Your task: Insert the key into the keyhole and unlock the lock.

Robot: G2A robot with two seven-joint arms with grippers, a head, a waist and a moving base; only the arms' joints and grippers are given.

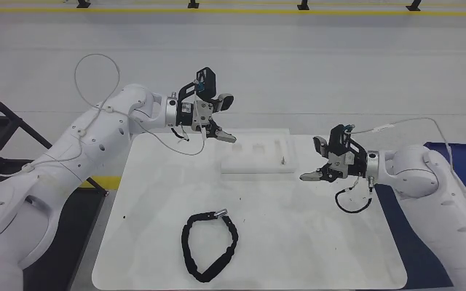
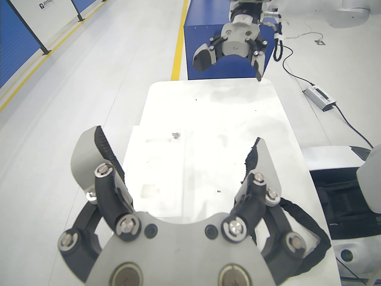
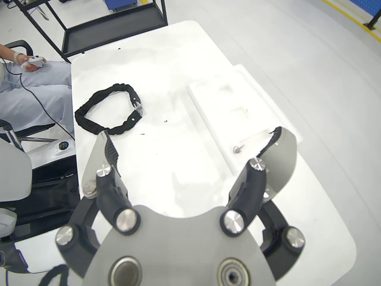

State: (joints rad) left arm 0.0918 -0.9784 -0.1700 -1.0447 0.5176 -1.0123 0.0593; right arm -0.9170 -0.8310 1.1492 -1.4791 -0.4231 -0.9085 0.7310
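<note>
Now both grippers hang wide open, empty. The left gripper hovers off the tray's left end, and the right gripper hovers just off its right end. The key lies in a tray recess near that right end. The lock lies on the table in front of the tray, well apart.

I saw glossy white shells on left arm and right arm. Thin white cable looped off left, black cable at right wrist. Both left gripper and right gripper had silver plates, black ribbed pads, round silver screws.
</note>
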